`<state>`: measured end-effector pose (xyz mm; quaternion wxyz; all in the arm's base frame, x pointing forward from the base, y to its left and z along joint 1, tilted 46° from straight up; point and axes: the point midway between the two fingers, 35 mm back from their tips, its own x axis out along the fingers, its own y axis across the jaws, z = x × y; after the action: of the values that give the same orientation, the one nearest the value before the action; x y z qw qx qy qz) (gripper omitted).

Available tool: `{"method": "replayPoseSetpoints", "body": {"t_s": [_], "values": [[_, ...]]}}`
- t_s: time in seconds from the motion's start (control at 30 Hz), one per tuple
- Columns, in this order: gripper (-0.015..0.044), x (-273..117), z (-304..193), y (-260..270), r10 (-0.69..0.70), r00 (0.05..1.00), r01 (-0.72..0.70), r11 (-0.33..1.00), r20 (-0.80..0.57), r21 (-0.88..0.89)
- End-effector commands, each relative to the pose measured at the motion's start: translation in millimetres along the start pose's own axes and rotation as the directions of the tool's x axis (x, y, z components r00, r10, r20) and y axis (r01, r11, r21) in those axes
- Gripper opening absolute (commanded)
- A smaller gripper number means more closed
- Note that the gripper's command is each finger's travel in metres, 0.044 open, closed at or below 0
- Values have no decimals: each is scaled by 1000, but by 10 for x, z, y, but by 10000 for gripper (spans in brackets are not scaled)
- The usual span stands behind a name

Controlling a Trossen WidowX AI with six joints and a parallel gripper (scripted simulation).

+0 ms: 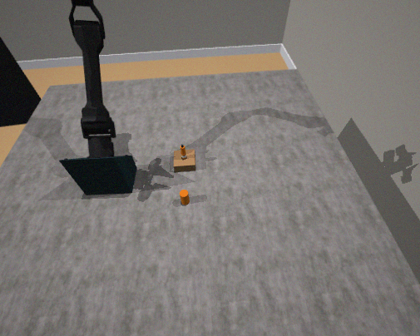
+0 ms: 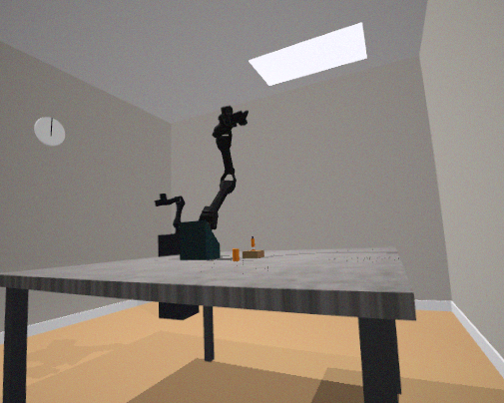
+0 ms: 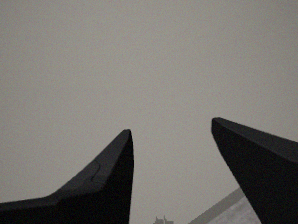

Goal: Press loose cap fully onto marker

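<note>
The marker (image 1: pixel 183 150) (image 2: pixel 252 242), orange with a dark tip on top, stands upright and uncapped in the brown holder block (image 1: pixel 185 168) (image 2: pixel 253 254). The orange cap (image 1: pixel 185 197) (image 2: pixel 236 254) stands apart on the table (image 1: pixel 277 249) (image 2: pixel 208 295), nearer the top camera than the block. My gripper (image 2: pixel 245 117) (image 3: pixel 171 130) is raised high above the table and the block, outside the top view. Its fingers are part-way open with nothing between them. The marker, block and cap do not show in the wrist view.
The arm rises from a dark teal base box (image 1: pixel 104 176) (image 2: pixel 198 241) left of the block and cap. A black box (image 1: pixel 7 83) (image 2: pixel 168 244) stands beyond the table's left edge, with a smaller dark arm (image 2: pixel 179 209) above it in the exterior view. A wall (image 1: pixel 360 83) rises at the right.
</note>
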<state>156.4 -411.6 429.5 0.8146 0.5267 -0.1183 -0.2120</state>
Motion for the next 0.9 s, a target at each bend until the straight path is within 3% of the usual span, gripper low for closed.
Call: {"method": "replayPoseSetpoints", "body": {"t_s": [0.0,0.23,0.43,0.63,0.87], "values": [[237,323,-270,-577,-96,992,103,992,-87,78],[237,752,-1021,-1478,-254,920,307,940,-298,146],[237,915,-1858,-2118,-360,782,481,868,-510,125],[237,827,-2761,-2626,-426,564,625,780,-707,28],[237,406,-3756,-3021,-439,223,718,678,-871,-158]]}}
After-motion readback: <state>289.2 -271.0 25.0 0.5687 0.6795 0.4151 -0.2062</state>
